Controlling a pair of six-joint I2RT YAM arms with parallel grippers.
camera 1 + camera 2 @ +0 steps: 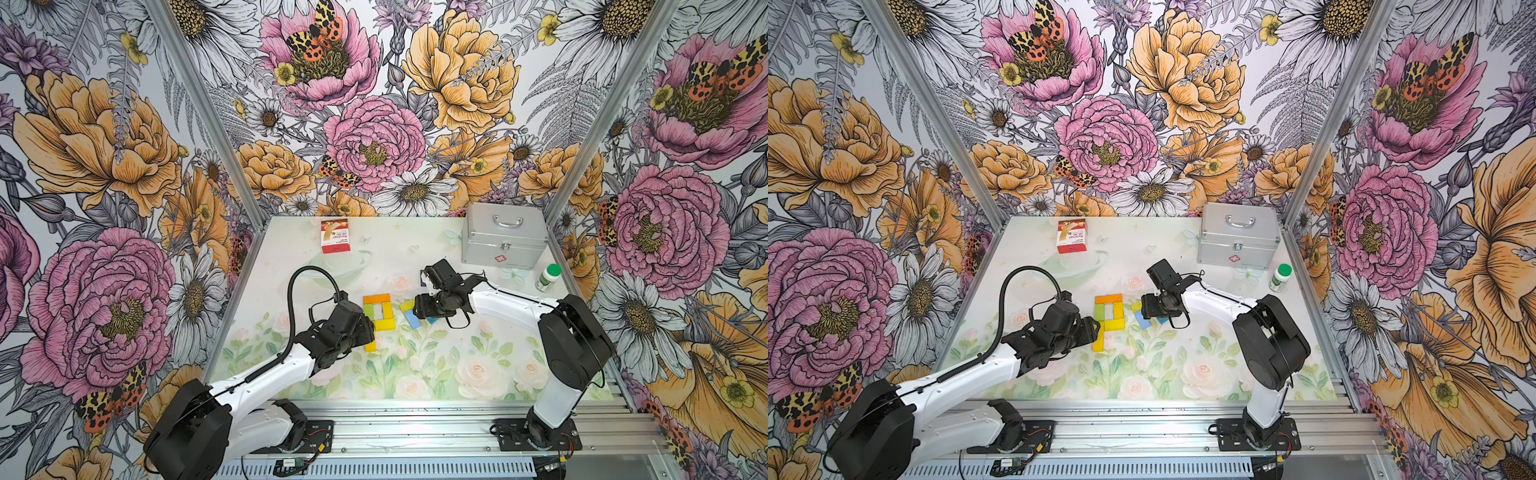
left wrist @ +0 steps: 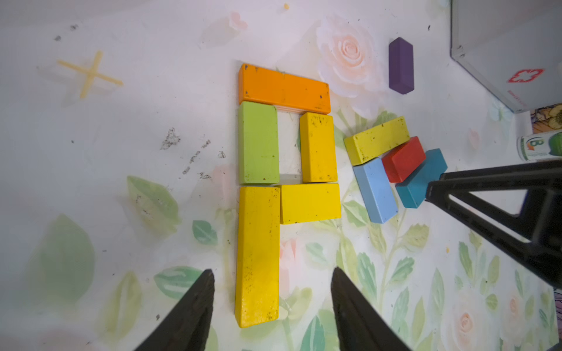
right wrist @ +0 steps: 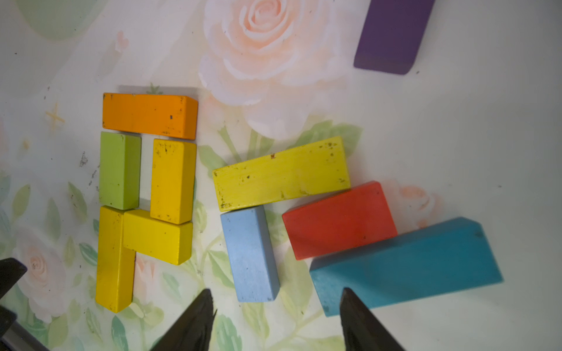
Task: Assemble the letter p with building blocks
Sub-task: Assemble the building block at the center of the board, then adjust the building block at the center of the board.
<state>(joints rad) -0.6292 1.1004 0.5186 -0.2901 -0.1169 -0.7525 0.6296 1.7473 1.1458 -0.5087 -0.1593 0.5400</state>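
My left pincer (image 2: 272, 270) gapes astride the long yellow block (image 2: 257, 243), holding nothing; my right pincer (image 3: 276, 289) is open, empty too. 5 building blocks (image 1: 376, 300) form the p on the table (image 1: 395, 249), 5 spares (image 3: 339, 220) beside.

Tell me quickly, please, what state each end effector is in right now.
Left end effector: open, holding nothing.
Right end effector: open, holding nothing.
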